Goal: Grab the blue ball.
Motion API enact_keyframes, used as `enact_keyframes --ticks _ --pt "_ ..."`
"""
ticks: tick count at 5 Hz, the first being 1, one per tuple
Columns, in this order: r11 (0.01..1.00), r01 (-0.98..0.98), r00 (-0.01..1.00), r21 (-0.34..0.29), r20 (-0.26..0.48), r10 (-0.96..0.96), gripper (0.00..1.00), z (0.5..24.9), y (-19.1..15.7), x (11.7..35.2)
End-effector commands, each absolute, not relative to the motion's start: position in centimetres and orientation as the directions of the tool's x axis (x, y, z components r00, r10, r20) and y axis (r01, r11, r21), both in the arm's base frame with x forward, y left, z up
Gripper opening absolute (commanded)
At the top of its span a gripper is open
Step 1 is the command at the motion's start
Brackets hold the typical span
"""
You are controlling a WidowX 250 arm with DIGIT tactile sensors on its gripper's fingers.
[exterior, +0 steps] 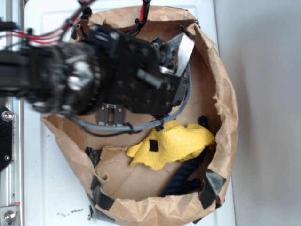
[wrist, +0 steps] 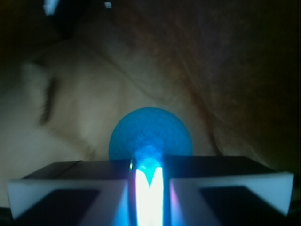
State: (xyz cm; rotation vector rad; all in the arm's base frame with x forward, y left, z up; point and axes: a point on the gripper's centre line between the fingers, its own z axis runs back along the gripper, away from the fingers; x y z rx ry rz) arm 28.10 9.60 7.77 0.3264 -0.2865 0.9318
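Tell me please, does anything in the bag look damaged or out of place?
The brown paper bag has a torn, ragged rim patched with dark tape. The yellow cloth lies crumpled over a dark blue rope. The blue ball looks intact.

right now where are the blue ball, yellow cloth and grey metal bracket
small teal-blue ball [wrist: 150,129]: wrist view, upper face
crumpled yellow cloth [exterior: 176,141]: exterior view, centre fold
grey metal bracket plate [exterior: 111,115]: exterior view, middle
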Motion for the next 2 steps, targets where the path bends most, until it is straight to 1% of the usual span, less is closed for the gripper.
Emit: enact_keyframes --ticks 1,2 --pt "0.591 -0.806 0.56 0.028 0.36 0.746 0.0 13.06 12.37 27.3" --pt "0.684 -0.729 0.653 -0.005 0.292 0.699 0.0 13.96 11.94 27.66"
